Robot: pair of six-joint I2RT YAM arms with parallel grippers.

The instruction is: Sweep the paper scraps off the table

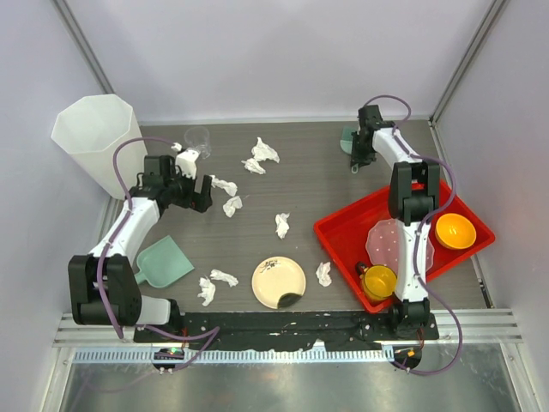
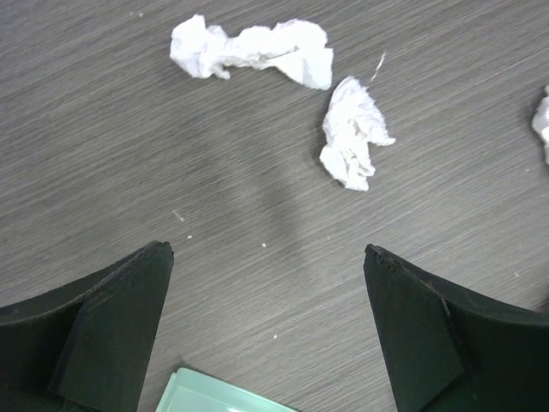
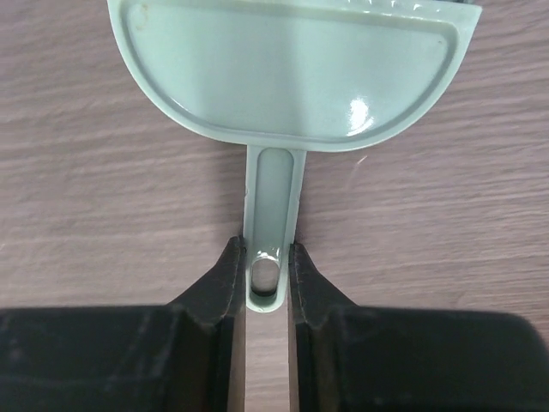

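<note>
Top external view: nearest the arm bases, two paper scraps (image 1: 206, 292) lay close together on the table (image 1: 317, 184), left of a cream plate (image 1: 278, 281); a third scrap (image 1: 323, 273) sat between the plate and the red tray (image 1: 343, 236), just beside the tray's corner. The tray held a yellow cup (image 1: 378, 281), a pink plate (image 1: 390, 240) and an orange bowl (image 1: 455, 230). A green dustpan (image 1: 163, 262) lay flat beside the left arm. Further out, one scrap (image 1: 282, 225) lay alone mid-table. The left gripper (image 1: 199, 190) was low over the table with two scraps (image 1: 228, 195) just to its right. Left wrist view: the left gripper (image 2: 267, 250) had its jaws spread wide with nothing between them; those two scraps (image 2: 253, 47) (image 2: 353, 133) lay ahead of the fingertips, clear of both, and another showed at the right edge (image 2: 542, 120). The dustpan's edge (image 2: 227, 396) was visible below the fingers. Farther still, two scraps (image 1: 260, 157) lay near the back, both well to the right of a clear cup (image 1: 198, 139), with a white bin (image 1: 94, 137) at the far left corner. The right gripper (image 1: 353, 154) was at the far right. Right wrist view: the right gripper (image 3: 266, 257) was clamped on the handle of a pale green hand tool (image 3: 292, 69), whose half-round head lay against the table; no scrap was in that view.
</note>
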